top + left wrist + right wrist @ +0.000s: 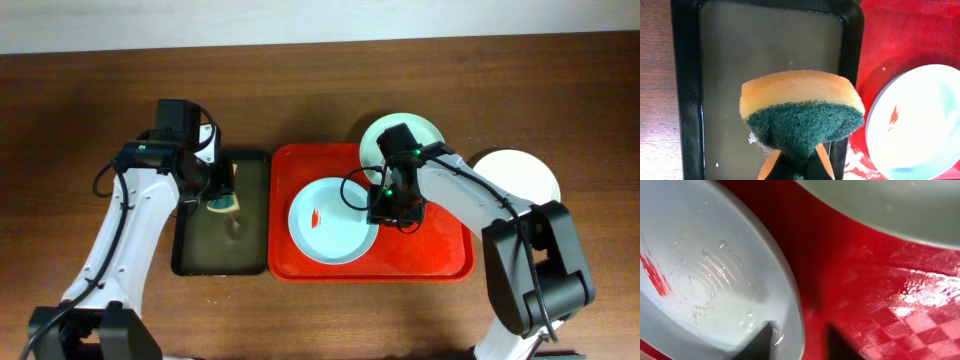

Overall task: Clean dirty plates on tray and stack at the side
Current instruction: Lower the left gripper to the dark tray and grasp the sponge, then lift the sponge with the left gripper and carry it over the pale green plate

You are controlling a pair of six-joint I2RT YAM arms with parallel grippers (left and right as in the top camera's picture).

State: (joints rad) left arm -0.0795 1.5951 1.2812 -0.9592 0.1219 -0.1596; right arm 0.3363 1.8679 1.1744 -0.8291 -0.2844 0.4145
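Observation:
A pale blue plate (335, 235) with a red smear (316, 216) lies on the red tray (440, 255). My right gripper (380, 205) is low at the plate's right rim. In the right wrist view one dark finger rests inside the plate (705, 280) and the other stands outside over the tray (875, 290). A gap shows beside the rim, so the right gripper (801, 342) reads as open. My left gripper (796, 165) is shut on a yellow and green sponge (800, 107), held above the dark tray (685, 100).
A mint plate (400, 135) sits at the red tray's back edge, just behind my right arm. A white plate (520, 175) lies on the table to the right of the tray. The dark tray (255, 170) holds shallow murky water.

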